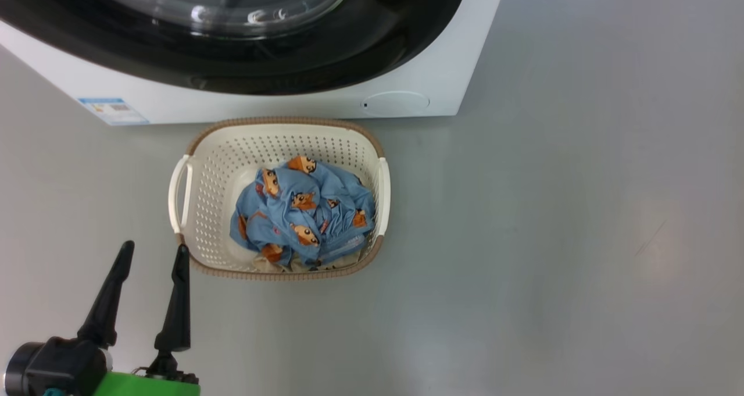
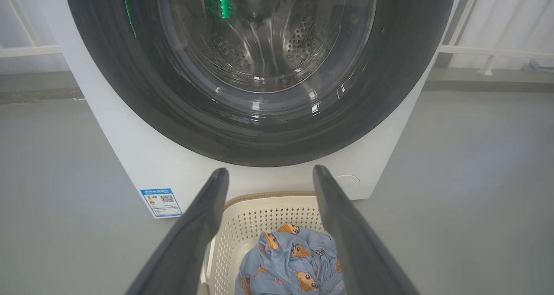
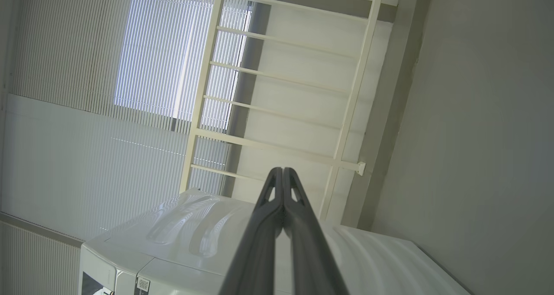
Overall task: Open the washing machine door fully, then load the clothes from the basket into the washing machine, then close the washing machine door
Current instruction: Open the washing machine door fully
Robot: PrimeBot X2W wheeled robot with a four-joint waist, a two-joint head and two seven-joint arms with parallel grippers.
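The white washing machine (image 1: 418,76) stands at the top of the head view, its door (image 1: 244,47) shut, black rim and glass bowl facing me. In front of it on the floor sits the cream basket (image 1: 209,169) with the light blue printed clothes (image 1: 305,210) bunched inside and a bit of cream fabric beneath. My left gripper (image 1: 154,253) hovers open at the basket's near left corner, empty. In the left wrist view the left gripper (image 2: 270,173) frames the door (image 2: 259,126), the basket (image 2: 255,219) and the clothes (image 2: 290,260). My right gripper (image 3: 282,170) is shut, empty, raised beside the washing machine's top (image 3: 207,238).
Grey floor (image 1: 581,210) spreads to the right of the basket and machine. A blue label sticker (image 1: 113,110) marks the machine's lower left front. White railing bars (image 3: 277,108) and a blinded window (image 3: 173,56) stand behind the machine.
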